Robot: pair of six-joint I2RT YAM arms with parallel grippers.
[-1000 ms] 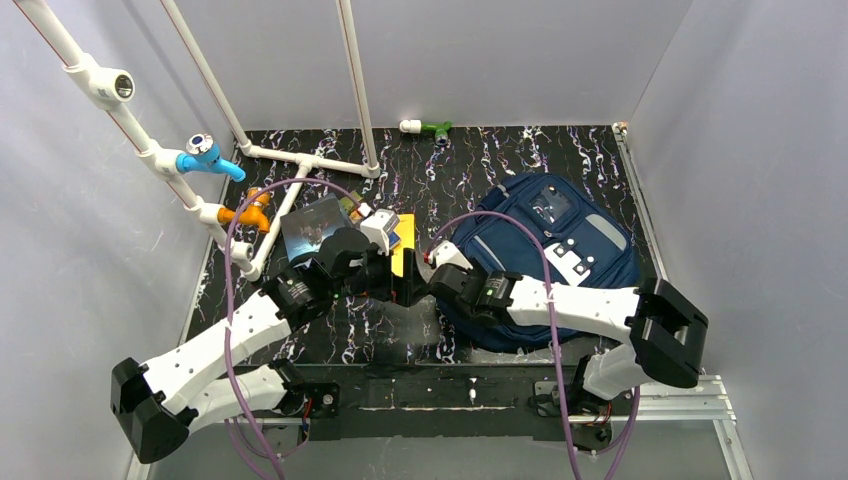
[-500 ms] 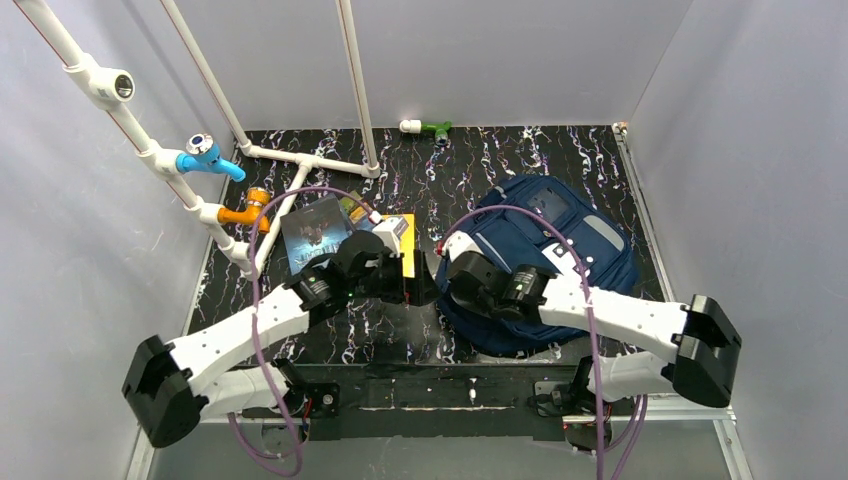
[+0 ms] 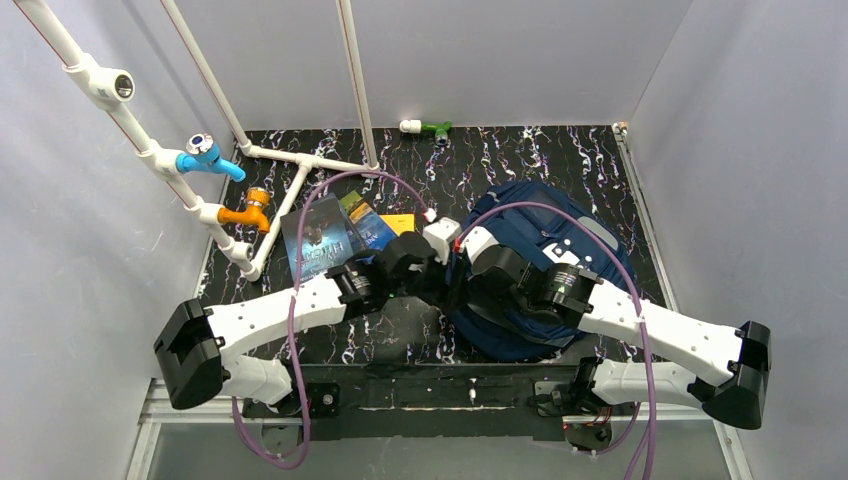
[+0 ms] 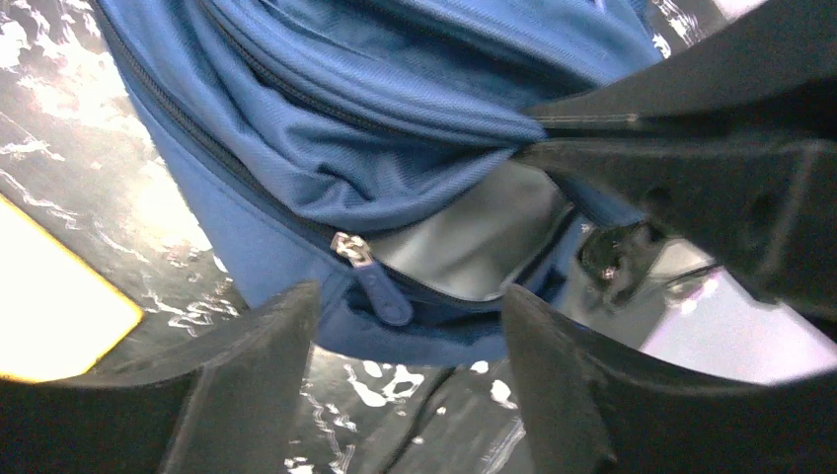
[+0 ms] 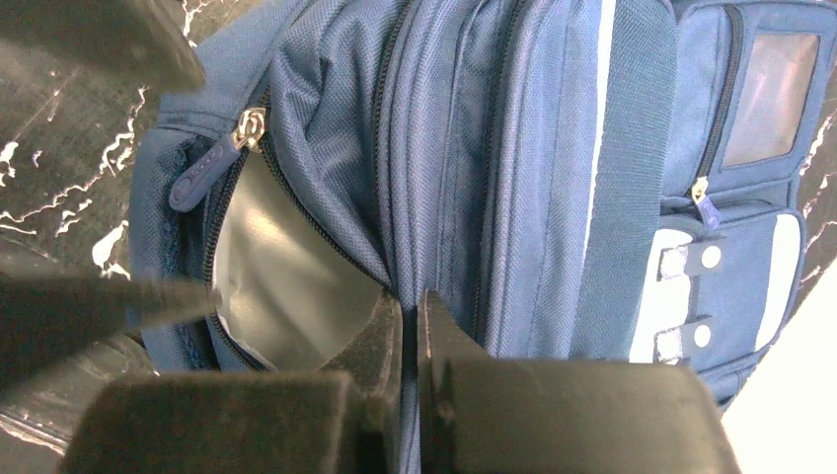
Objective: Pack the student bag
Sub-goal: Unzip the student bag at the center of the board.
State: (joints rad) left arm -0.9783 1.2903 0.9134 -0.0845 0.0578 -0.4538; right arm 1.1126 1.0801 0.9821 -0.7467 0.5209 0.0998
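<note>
Navy student bag [image 5: 553,148] rim pinched by right tool [image 5: 413,302]; left tool [image 4: 410,308] spread near zip pull [image 4: 378,286]

The top camera looks steeply down from above and behind the arm bases, taking in the whole tabletop [image 3: 480,165]. Each wrist camera sits very close behind its own tool, the left tool [image 4: 410,296] and the right tool [image 5: 413,306]. They face the student bag [image 5: 553,148] from opposite sides, and both show its zipper pull [image 4: 380,286] and grey lining [image 5: 286,286].

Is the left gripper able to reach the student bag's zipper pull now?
Probably yes. The zipper pull lies uncovered just ahead of the left gripper's open jaws; the right gripper pinches the student bag fabric aside.
</note>
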